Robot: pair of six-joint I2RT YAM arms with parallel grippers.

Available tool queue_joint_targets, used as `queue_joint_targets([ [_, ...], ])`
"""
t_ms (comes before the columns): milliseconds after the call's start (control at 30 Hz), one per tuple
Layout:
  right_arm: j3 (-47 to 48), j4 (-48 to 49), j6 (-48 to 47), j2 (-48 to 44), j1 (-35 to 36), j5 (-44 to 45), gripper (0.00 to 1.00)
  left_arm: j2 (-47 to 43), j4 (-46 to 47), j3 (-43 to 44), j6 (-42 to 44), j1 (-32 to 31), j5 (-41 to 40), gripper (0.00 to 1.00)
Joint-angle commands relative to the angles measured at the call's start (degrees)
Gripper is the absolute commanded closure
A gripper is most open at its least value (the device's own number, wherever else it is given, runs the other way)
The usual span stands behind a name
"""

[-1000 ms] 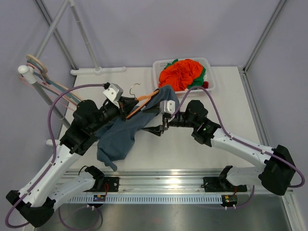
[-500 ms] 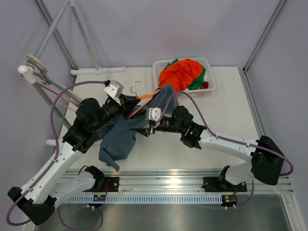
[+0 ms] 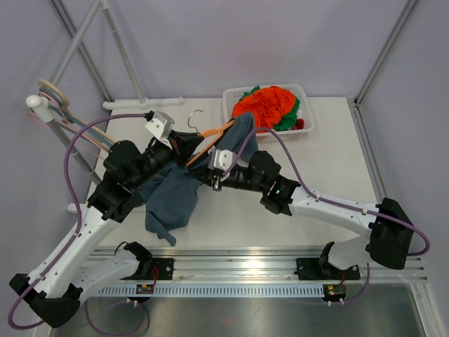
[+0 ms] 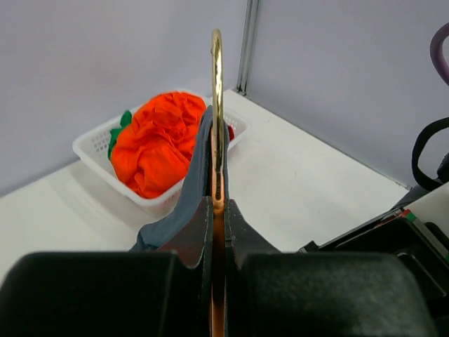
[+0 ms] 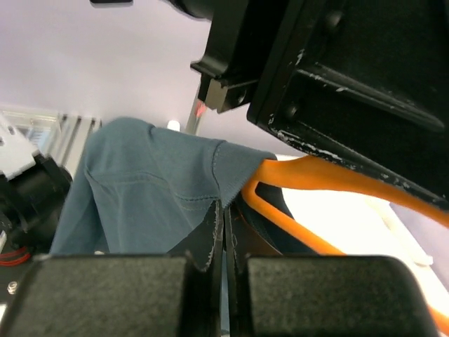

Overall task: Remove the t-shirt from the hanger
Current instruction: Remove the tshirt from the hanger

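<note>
Spare hangers [image 3: 55,95]: pale, looped, bunched on a white rod at the far-left edge of the table [image 3: 337,161].

Left gripper [image 3: 184,147]: black, blocky fingers. In the left wrist view the jaws are pressed flat against the neck of the hanger [image 4: 218,189], with no gap showing beyond the hanger's own thickness.

Hanger: smooth orange plastic with a thin curved metal hook [image 4: 217,84] standing upright above the jaws. It is held above the table's middle, with one arm [image 5: 316,175] bare and the other under cloth.

T-shirt [image 3: 172,200]: soft slate-blue knit with stitched seams. It is draped over the hanger and hangs in a loose crumpled fold toward the near-left, its lower end over the table.

Right gripper [image 3: 212,182]: jaws closed to a sliver — a hemmed edge of the t-shirt [image 5: 140,182] is pinched between them, just below the hanger's arm.

Basket [image 3: 306,109]: white slotted plastic, rectangular, at the far-right of the table, well apart from both grippers. It is heaped with rumpled orange and green garments [image 3: 265,107].
</note>
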Motion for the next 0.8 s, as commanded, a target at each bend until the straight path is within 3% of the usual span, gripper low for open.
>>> queue_joint_targets([
  [0,10.0,-1.7,2.7,-5.9,0.7,2.3,1.0,0.6,12.7,9.4,1.2,-0.3,1.0,1.0],
  [167,31.6,-21.2,3.4,-3.9,0.7,6.7,1.0,8.7,4.1,25.0,1.1,-0.3,2.2,1.0],
  [333,44.3,-30.4,3.6,-0.1,0.6,14.9,0.99,8.3,5.4,23.7,0.2,-0.3,0.8,1.0],
  [500,44.7,-30.0,4.5,-0.7,-1.1,24.7,1.0,5.7,6.6,20.5,0.1,-0.3,1.1,1.0],
  [600,45.3,-35.5,5.3,-0.2,-2.4,23.9,1.0,3.4,5.6,17.3,-0.9,-0.3,1.7,1.0],
  [767,35.2,-34.2,5.5,-3.5,-2.8,28.3,1.0,-1.3,2.7,10.5,-1.1,-0.3,3.3,1.0],
])
